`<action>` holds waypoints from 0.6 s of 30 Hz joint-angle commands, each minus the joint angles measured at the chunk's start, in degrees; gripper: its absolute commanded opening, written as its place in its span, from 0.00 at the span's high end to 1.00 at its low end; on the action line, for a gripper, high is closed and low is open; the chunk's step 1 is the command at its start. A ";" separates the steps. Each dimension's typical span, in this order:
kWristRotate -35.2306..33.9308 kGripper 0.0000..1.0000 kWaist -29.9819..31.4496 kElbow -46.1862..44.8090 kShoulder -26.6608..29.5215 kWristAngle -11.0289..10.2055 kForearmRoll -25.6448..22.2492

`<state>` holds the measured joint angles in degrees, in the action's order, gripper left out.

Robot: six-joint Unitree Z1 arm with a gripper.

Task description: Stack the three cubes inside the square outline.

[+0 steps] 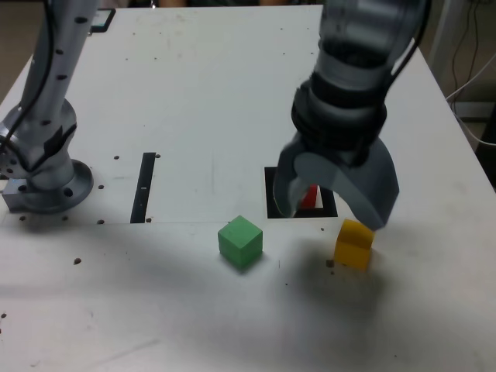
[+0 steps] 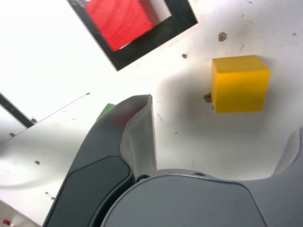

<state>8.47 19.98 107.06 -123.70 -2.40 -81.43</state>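
Observation:
The red cube sits inside the square outline, mostly hidden by the gripper in the exterior view. My gripper hangs open just in front of it, jaws spread wide with nothing between them. The yellow cube rests on the table near the finger on the exterior view's right. The green cube lies on the table to the exterior view's left of the outline; only a sliver of the green cube shows past a finger in the wrist view.
A straight narrow black strip lies on the white table at the exterior view's left of the outline. The arm's base stands at the far left edge.

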 commanded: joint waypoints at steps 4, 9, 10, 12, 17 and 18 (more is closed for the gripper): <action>0.14 0.01 0.06 0.22 -2.48 -0.15 2.69; -0.47 0.00 0.09 0.12 -3.92 0.02 5.94; -0.67 0.00 0.11 -0.03 -4.11 -0.01 6.46; -1.04 0.00 0.14 -0.46 -4.43 -0.25 7.27; -1.30 0.03 0.15 -1.34 -5.02 -1.02 7.80; -1.40 0.04 0.14 -1.41 -5.08 -1.11 7.73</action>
<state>7.26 20.02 105.65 -128.57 -3.34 -73.63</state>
